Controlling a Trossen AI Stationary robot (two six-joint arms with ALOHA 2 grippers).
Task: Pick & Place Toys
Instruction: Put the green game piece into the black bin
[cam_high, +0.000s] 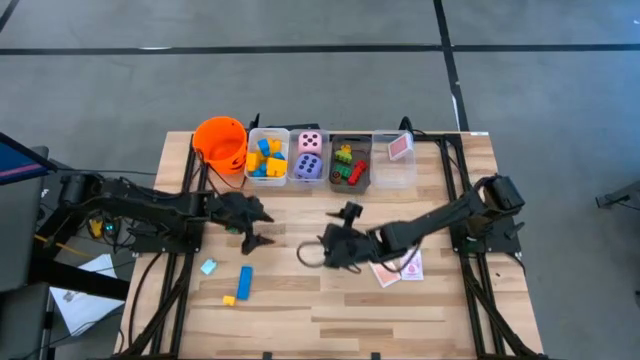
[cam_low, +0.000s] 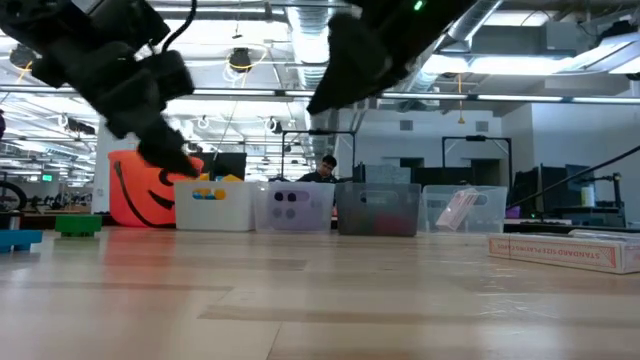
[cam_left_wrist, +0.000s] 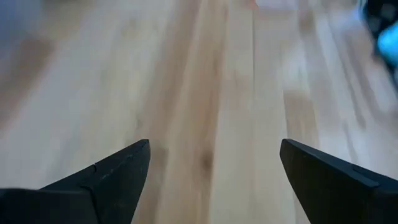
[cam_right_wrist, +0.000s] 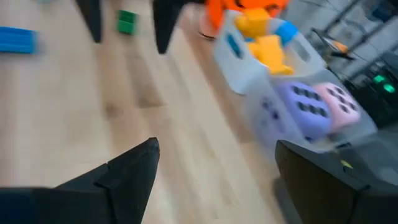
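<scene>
Both hands released and empty: left hand (cam_high: 256, 226) and right hand (cam_high: 327, 247) close together mid-bench. Loose blue block (cam_high: 245, 279) and cards (cam_high: 397, 268) on bench (cam_high: 330, 320). Risk of arm collision, or nudging the bins (cam_high: 267, 160), when reaching.

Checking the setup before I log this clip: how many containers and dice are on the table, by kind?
Orange bucket: 1
Rectangular bins: 4
Dice: 2, a pink die and a purple die
Total: 7
</scene>
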